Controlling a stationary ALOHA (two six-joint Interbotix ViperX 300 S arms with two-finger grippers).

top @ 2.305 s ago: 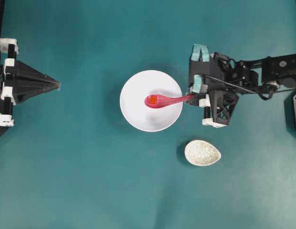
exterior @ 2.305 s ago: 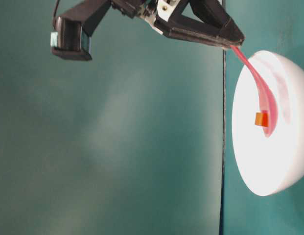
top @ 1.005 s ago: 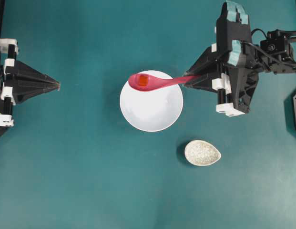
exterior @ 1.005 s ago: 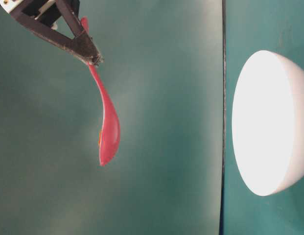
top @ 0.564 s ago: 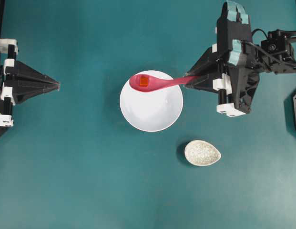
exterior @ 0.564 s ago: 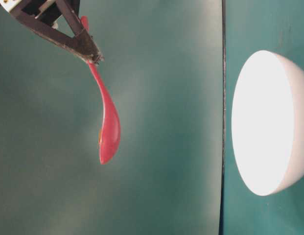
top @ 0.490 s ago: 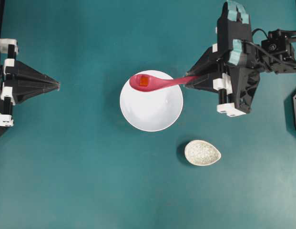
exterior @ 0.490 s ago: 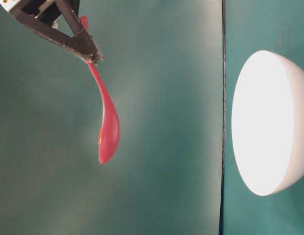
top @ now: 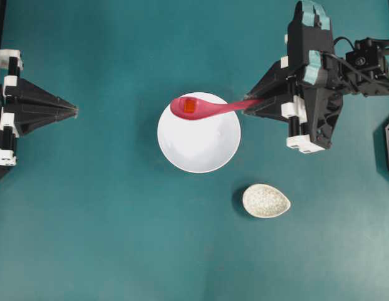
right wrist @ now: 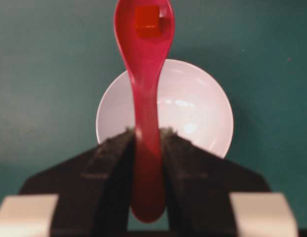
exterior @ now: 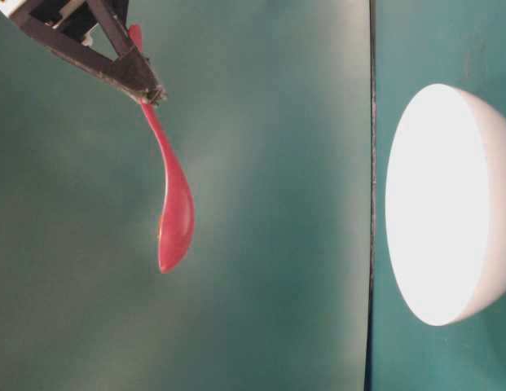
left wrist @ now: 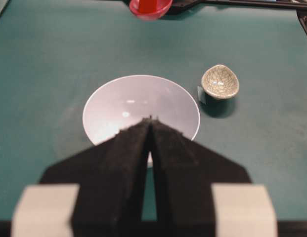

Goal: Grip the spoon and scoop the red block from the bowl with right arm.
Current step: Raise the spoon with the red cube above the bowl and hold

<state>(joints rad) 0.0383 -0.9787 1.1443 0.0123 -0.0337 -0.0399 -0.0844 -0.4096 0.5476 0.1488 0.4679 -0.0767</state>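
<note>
Above the white bowl (top: 198,135), on the teal table (top: 119,238), the right gripper (top: 248,104) holds the pink spoon (top: 207,108) by its handle. From the right wrist view the two black jaws are clamped on either side of the handle, whose end pokes back between them, while the scoop reaches forward past the bowl's far rim. Inside the scoop sits the red block (right wrist: 146,20), a small orange-red cube lying near the scoop's middle; overhead it shows over the bowl's upper edge. At table level the spoon hangs clear in the air, well apart from the bowl, its scoop angled away from the gripper tip, and only a sliver of orange shows at the scoop's edge. No block is left in the bowl: its inside looks bare white in both wrist views.

Near the bowl, toward the lower right in the overhead view, stands a small speckled oval dish (top: 265,200), apart from everything else.

Far off at the left edge of the overhead view, the left gripper (top: 75,111) points toward the bowl. From its own wrist camera its black jaws are closed together at the tips, with nothing between them, and the bowl lies just beyond.
</note>
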